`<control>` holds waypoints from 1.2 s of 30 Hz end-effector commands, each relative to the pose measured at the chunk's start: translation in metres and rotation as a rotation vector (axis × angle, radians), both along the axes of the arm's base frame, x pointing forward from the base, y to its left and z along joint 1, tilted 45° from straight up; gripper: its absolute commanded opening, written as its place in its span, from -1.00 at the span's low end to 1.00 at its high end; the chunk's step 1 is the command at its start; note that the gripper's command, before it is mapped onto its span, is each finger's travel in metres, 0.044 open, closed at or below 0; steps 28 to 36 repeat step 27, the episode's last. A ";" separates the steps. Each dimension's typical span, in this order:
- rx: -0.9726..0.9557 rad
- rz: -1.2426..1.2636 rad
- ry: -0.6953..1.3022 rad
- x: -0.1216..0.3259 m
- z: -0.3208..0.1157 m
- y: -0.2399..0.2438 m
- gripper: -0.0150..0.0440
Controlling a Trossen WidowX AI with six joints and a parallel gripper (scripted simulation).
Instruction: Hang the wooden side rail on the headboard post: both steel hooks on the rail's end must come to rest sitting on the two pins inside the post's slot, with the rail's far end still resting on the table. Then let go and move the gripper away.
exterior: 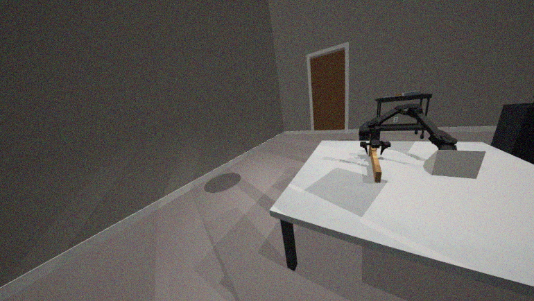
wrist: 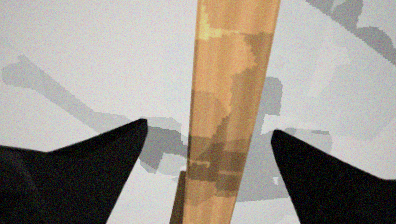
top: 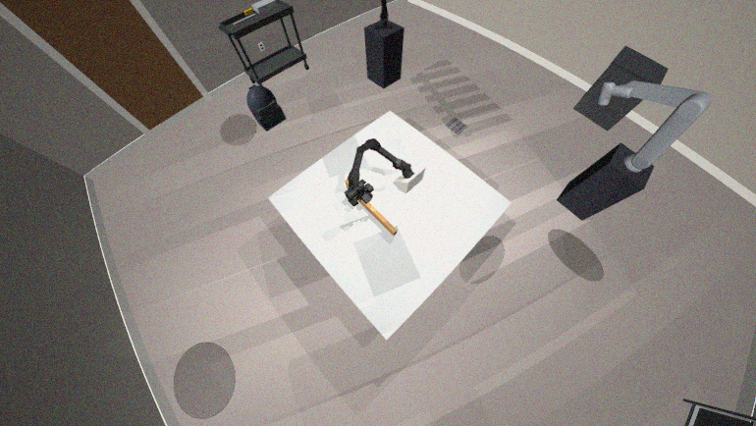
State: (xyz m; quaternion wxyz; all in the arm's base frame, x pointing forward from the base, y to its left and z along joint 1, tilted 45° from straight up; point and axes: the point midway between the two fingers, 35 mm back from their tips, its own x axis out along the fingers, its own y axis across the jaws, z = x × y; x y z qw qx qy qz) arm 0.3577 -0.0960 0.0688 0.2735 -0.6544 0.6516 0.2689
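The wooden side rail (top: pixel 378 215) (exterior: pixel 375 164) (wrist: pixel 227 65) lies lengthwise on the white table (top: pixel 455 211) (exterior: pixel 430 224). Its near end in the exterior view is low at the table top. My gripper (top: pixel 361 193) (exterior: pixel 374 153) (wrist: pixel 210 130) is open around the rail, with a gap between each fingertip and the rail's sides in the wrist view. A small piece of wood (top: pixel 347 183) shows behind the gripper in the top view; I cannot tell if it is the post or the rail. The hooks, the pins and the slot are hidden or too small to tell.
A pale grey panel (top: pixel 411 181) (exterior: pixel 460 164) stands on the table by the arm's base. A narrow dark brown piece (wrist: pixel 178 200) shows beside the rail at the bottom of the wrist view. Shadows lie across the table. A black cart (top: pixel 275 62) stands beyond the table.
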 end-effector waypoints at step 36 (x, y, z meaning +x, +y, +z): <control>-0.001 0.012 -0.010 0.002 -0.003 0.036 1.00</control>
